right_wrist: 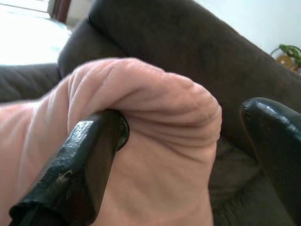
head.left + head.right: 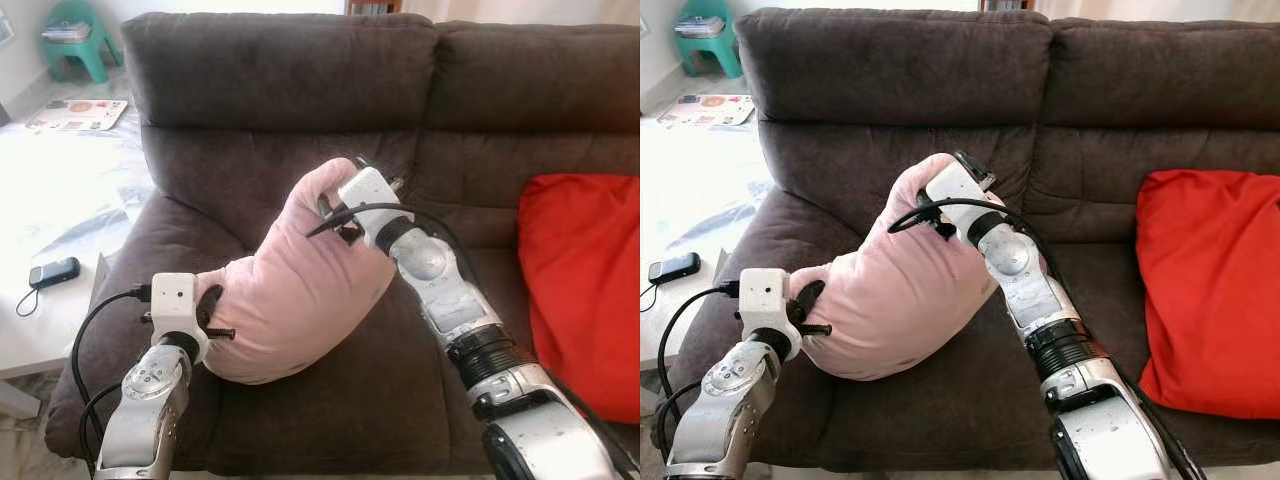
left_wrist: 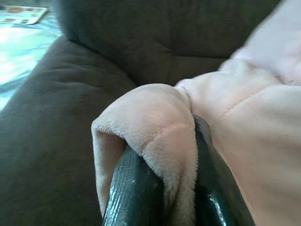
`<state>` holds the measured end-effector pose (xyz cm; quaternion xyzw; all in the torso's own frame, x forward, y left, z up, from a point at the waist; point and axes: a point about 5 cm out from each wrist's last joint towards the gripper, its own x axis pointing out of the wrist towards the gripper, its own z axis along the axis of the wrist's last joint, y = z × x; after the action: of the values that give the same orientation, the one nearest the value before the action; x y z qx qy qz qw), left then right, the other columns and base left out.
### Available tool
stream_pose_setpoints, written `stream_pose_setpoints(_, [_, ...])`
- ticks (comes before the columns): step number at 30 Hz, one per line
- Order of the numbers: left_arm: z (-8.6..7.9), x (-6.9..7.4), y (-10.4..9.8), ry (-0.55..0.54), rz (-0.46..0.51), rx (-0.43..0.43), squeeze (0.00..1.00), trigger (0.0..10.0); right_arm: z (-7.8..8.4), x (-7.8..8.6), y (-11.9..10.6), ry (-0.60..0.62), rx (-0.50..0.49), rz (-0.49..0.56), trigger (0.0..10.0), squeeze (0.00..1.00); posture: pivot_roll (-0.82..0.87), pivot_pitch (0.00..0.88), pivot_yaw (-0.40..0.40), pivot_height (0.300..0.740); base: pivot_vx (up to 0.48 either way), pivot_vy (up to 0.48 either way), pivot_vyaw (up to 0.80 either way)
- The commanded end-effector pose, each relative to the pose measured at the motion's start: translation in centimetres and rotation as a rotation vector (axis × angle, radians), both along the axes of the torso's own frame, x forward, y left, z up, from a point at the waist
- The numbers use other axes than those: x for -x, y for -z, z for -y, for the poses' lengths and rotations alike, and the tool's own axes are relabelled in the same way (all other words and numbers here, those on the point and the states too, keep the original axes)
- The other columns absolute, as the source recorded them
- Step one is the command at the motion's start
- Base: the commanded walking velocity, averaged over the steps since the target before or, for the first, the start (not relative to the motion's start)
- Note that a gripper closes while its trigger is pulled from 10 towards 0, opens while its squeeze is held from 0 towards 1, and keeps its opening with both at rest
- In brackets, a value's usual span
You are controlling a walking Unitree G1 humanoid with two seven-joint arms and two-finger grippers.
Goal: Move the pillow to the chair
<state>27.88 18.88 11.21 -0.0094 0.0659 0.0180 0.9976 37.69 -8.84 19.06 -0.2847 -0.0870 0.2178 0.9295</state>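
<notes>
Pink pillow [image 2: 290, 290] pinched by the left hand, right hand open against it.

Dark brown fabric sofa [image 2: 270, 90], two back cushions, padded seat, rounded armrest on the robot's left.
On the seat, left half: pink plush pillow [image 2: 290, 290], bent, lower end on the seat cushion, upper end raised against the backrest.
On the seat, right end: red cushion [image 2: 580, 280], leaning on the backrest, well apart from the pillow.
Beside the left armrest: white low table [image 2: 40, 330], carrying a small dark phone-like device [image 2: 53, 272] with a cord.
Floor beyond: flat printed sheet [image 2: 78, 114]; green plastic stool [image 2: 78, 40] bearing a stack of papers.
</notes>
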Motion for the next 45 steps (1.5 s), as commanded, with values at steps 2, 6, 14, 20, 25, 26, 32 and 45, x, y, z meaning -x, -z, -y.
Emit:
stream_pose_setpoints(2, [-1.2, -0.3, -1.5, -0.093, 0.086, -0.020, 0.00, 10.0, 1.3, 0.1, 2.0, 0.044, 0.080, -0.074, 10.0, 0.00, 0.06, 0.074, -0.035, 0.740, 0.000, 0.000, 0.00])
stream_pose_setpoints(6, [-1.7, -0.3, -1.6, -0.146, 0.102, -0.014, 0.00, 10.0, 3.2, 0.2, 3.5, 0.083, 0.210, -0.113, 10.0, 0.00, 0.06, 0.072, -0.035, 0.740, 0.000, 0.000, 0.00])
stream_pose_setpoints(14, [-2.9, -0.3, -1.7, -0.232, 0.118, 0.001, 0.00, 10.0, 5.7, 0.9, 5.2, 0.115, 0.281, -0.176, 10.0, 0.00, 0.05, 0.068, -0.035, 0.740, 0.000, 0.000, 0.00])
stream_pose_setpoints(20, [-3.8, -0.2, -1.5, -0.322, 0.123, 0.046, 0.00, 10.0, 6.7, 1.2, 4.8, 0.167, 0.248, -0.120, 10.0, 0.00, 0.05, 0.061, -0.034, 0.740, 0.000, 0.000, 0.00])
stream_pose_setpoints(25, [-3.8, -0.5, -1.5, -0.333, 0.122, 0.090, 0.00, 10.0, 6.6, 1.2, 3.7, 0.191, 0.125, -0.067, 10.0, 0.00, 0.05, 0.056, -0.030, 0.740, 0.000, 0.000, 0.00])
stream_pose_setpoints(26, [-4.0, -0.5, -1.4, -0.391, 0.124, 0.111, 0.00, 10.0, 6.6, 1.3, 3.6, 0.203, 0.103, -0.065, 10.0, 0.00, 0.04, 0.054, -0.030, 0.740, 0.000, 0.000, 0.00])
stream_pose_setpoints(32, [-4.6, -0.5, -1.0, -0.559, 0.115, 0.216, 0.00, 10.0, 5.6, 1.8, 4.1, 0.188, 0.070, -0.071, 10.0, 0.00, 0.05, 0.057, -0.029, 0.740, 0.000, 0.000, 0.00])
stream_pose_setpoints(45, [-7.2, 1.3, -2.4, -0.833, 0.264, 0.256, 0.00, 10.0, 4.4, 2.8, 4.5, 0.160, 0.017, -0.073, 10.0, 0.00, 0.04, 0.072, -0.026, 0.740, 0.000, 0.000, 0.00])
